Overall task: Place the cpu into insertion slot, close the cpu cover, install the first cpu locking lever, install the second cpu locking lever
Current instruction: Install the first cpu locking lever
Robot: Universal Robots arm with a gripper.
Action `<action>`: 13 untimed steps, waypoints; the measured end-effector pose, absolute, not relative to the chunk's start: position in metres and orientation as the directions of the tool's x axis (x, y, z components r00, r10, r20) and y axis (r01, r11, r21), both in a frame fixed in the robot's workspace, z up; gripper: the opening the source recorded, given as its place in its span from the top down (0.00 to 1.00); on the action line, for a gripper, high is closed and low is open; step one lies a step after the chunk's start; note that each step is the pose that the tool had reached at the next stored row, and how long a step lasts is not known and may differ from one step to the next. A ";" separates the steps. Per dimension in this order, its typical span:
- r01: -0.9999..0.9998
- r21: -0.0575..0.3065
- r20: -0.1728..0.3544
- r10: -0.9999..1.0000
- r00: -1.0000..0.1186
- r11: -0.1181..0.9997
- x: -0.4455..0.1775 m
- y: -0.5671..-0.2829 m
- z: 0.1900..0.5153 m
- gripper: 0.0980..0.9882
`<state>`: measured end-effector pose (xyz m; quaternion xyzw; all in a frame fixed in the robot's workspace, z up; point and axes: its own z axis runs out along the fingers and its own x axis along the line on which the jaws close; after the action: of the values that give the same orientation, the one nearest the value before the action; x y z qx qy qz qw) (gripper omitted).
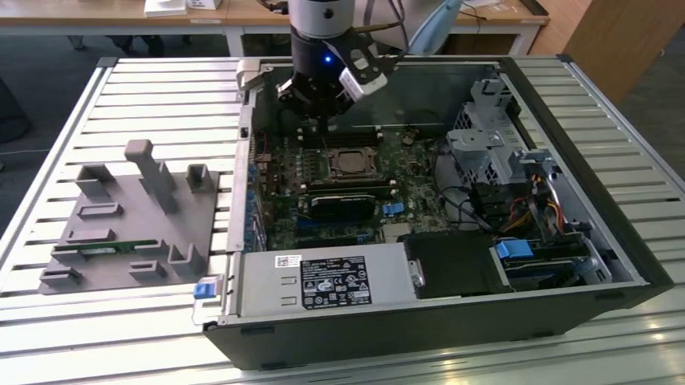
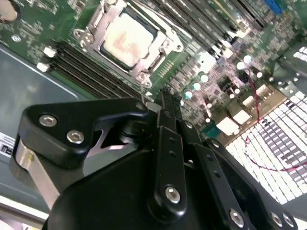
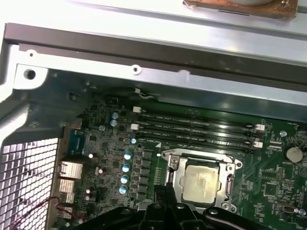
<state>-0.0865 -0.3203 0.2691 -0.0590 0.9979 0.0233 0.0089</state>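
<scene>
Finds the cpu (image 2: pixel 128 38) lying flat in its slot on the green board (image 3: pixel 268 191), so nothing is left to carry. Shows the cpu cover (image 3: pixel 230 179) folded down around it, likely to keep it from slipping. Hangs the gripper (image 2: pixel 162 98) low, just beside one edge of the socket, fingers pinched together with nothing between them. Looks set for pushing, not grabbing. Cannot tell whether the locking levers are hooked down. In the exterior view, puts the gripper (image 1: pixel 321 120) inside the open computer case (image 1: pixel 428 321), toward its far wall.
</scene>
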 end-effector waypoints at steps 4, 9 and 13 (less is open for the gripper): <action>-0.117 0.046 -0.021 -0.116 -0.993 0.992 -0.093 -0.320 0.268 0.99; -0.115 0.046 -0.021 -0.114 -0.993 0.992 -0.100 -0.317 0.265 0.99; -0.112 0.046 -0.021 -0.111 -0.994 0.993 -0.101 -0.310 0.260 0.99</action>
<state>-0.1010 -0.3101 0.2602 -0.0558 0.9981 0.0234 0.0090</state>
